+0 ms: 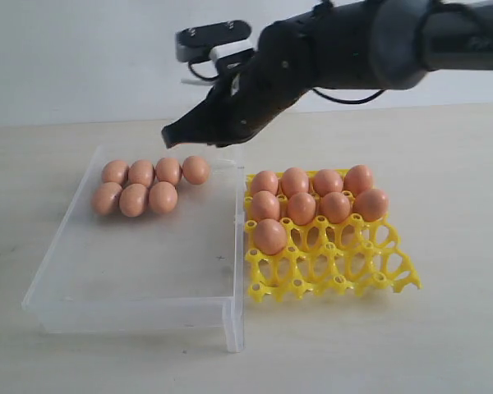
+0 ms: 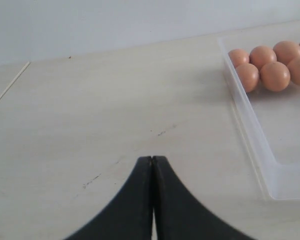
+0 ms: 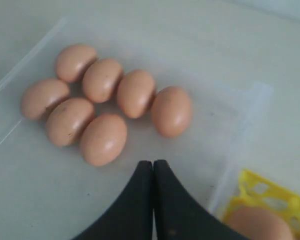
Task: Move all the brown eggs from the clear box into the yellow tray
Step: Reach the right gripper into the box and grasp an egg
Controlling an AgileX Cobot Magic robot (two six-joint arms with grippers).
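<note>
Several brown eggs (image 1: 148,185) lie bunched at the far end of the clear box (image 1: 140,279); the same cluster shows in the right wrist view (image 3: 104,138). The yellow tray (image 1: 370,263) to the right of the box holds several eggs (image 1: 312,201) in its two far rows and one nearer cell. My right gripper (image 1: 172,135) hangs shut and empty above the far part of the box, close to the eggs; its closed tips (image 3: 153,163) hover over the box floor. My left gripper (image 2: 152,159) is shut, empty, over bare table left of the box (image 2: 260,150).
The near rows of the yellow tray's cells (image 1: 337,275) stand open. The box has low clear walls and a clasp tab (image 1: 234,328) at its near corner. The right arm (image 1: 378,41) stretches across above the tray.
</note>
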